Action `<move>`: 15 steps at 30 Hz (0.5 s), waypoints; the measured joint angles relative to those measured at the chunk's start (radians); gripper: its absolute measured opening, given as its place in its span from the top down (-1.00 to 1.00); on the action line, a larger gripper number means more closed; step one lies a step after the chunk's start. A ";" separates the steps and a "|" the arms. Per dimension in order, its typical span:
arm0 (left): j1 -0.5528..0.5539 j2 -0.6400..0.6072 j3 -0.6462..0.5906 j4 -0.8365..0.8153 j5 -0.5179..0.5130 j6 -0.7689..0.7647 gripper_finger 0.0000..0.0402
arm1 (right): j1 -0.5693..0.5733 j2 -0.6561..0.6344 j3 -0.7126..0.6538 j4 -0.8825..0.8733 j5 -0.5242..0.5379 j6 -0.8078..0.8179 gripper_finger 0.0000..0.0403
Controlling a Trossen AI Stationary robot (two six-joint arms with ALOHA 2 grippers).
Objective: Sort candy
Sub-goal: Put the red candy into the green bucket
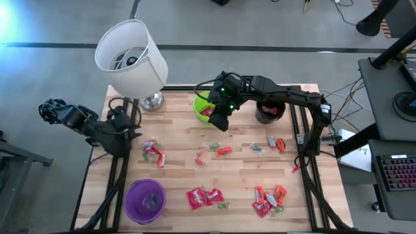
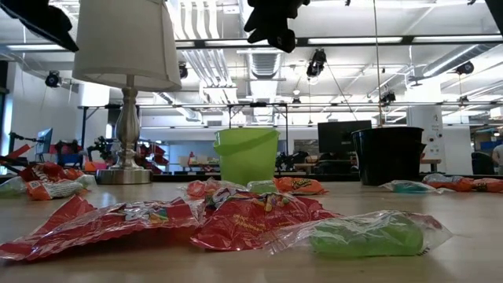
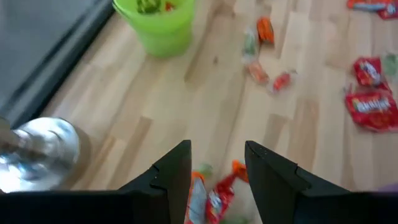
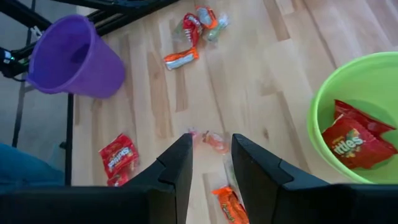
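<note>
Right tool (image 1: pixel 219 121), fingers parted and empty, hovers beside lime-green plastic cup (image 1: pixel 203 106) holding red candy packets (image 4: pixel 350 140); left tool (image 3: pixel 217 169) open.

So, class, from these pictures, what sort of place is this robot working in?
Most likely a robotics lab or open workshop: the low view shows exposed ceiling ducts and strip lights, with monitors on benches behind the wooden table, and a keyboard on a desk alongside.
</note>
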 joint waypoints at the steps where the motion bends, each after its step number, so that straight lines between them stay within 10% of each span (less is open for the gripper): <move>1: 0.000 0.004 -0.007 0.002 0.018 -0.006 0.34 | 0.003 0.000 0.000 0.000 0.011 0.000 0.47; 15: 0.000 0.060 -0.058 0.009 0.190 -0.051 0.09 | 0.006 0.000 -0.001 0.000 0.038 0.033 0.44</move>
